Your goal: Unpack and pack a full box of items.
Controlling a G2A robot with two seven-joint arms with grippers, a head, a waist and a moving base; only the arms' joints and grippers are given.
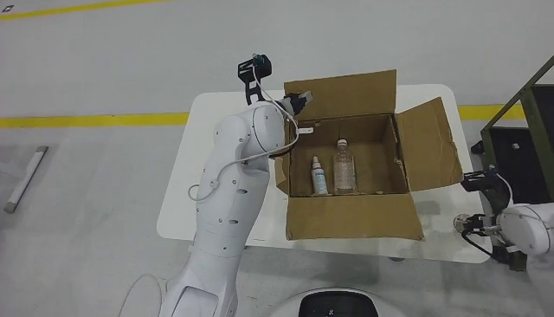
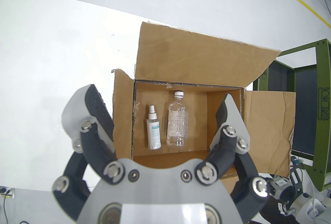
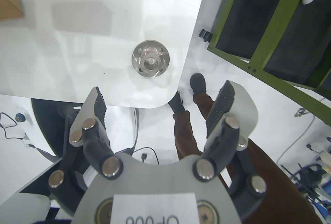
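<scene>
An open cardboard box (image 1: 407,144) stands on the white table (image 1: 199,178), all flaps folded out. On its floor lie a small white spray bottle (image 1: 319,177) (image 2: 153,129) and a clear plastic bottle (image 1: 344,166) (image 2: 177,121), side by side with caps toward the far wall. My left gripper (image 1: 301,101) (image 2: 159,92) hangs open and empty high above the box's left rim. My right gripper (image 1: 486,223) (image 3: 163,88) is open and empty past the table's right front corner, just short of a round metal flange (image 3: 150,59) lying on the table there.
A green metal frame with dark panels (image 1: 522,118) (image 3: 261,15) stands right of the table. A person's legs in brown trousers and black shoes (image 3: 197,85) are beside the table corner under my right gripper. Bare tabletop (image 2: 51,54) lies left of the box.
</scene>
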